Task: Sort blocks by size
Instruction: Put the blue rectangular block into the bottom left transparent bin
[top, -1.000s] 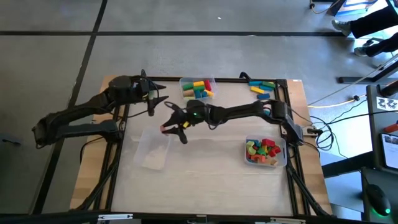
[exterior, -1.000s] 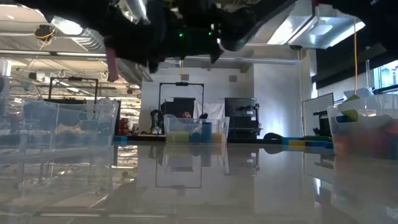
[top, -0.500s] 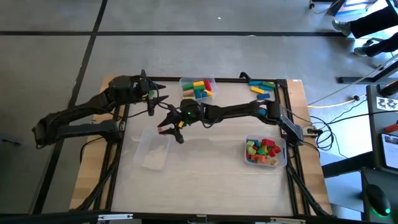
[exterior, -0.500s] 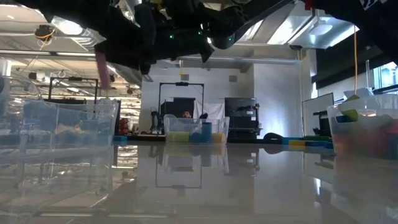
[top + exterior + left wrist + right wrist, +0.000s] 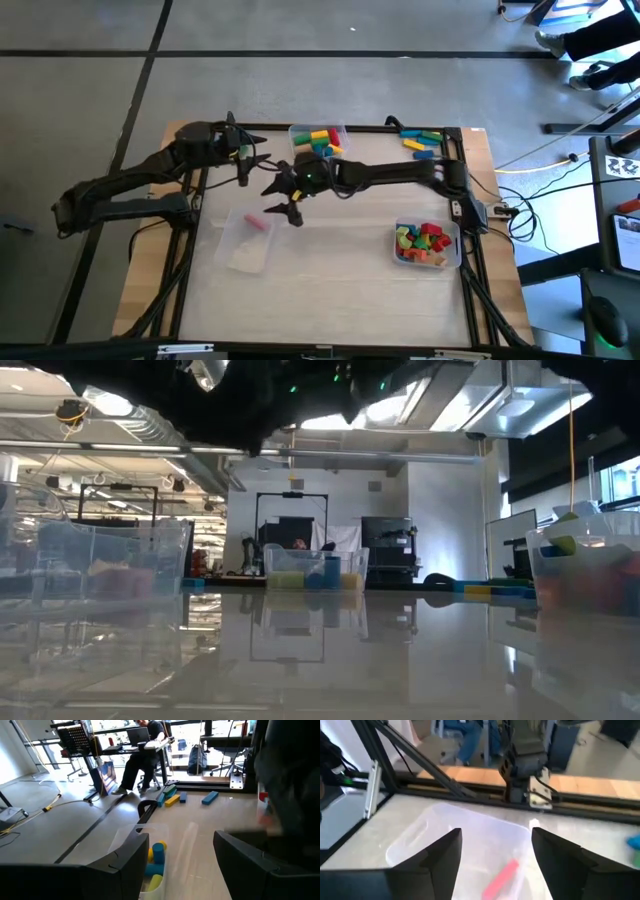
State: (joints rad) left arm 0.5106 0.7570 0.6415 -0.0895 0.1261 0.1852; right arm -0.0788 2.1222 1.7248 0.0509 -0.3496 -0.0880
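Pink bar (image 5: 257, 222) now lies inside the clear bin (image 5: 236, 256), just below and ahead of the right claw (image 5: 283, 203). Half a second ago you had that bar clamped between the claw's fingers, above the bin's near end; now the fingers stand apart with nothing between them, so record it as released. The right wrist view confirms this: the bar (image 5: 501, 872) rests tilted on the bin's floor, seen through the gap between the two dark fingers (image 5: 432, 862).

Reading: one long piece is delivered, and this bin holds only that bar as far as you can see.

Further out from the claw, behind it at the surface's back edge, a second bin (image 5: 318, 141) holds yellow, green and blue pieces. Well off to the claw's far side, a third bin (image 5: 428, 245) is heaped with mixed short blocks. A few loose bars (image 5: 420, 140) lie at the back corner, still to be sorted.

The left claw (image 5: 243, 160) waits just beside the right one, over the surface's back left, fingers spread, holding nothing.

Next, by judgement: lift the right claw clear and go for the loose bars.
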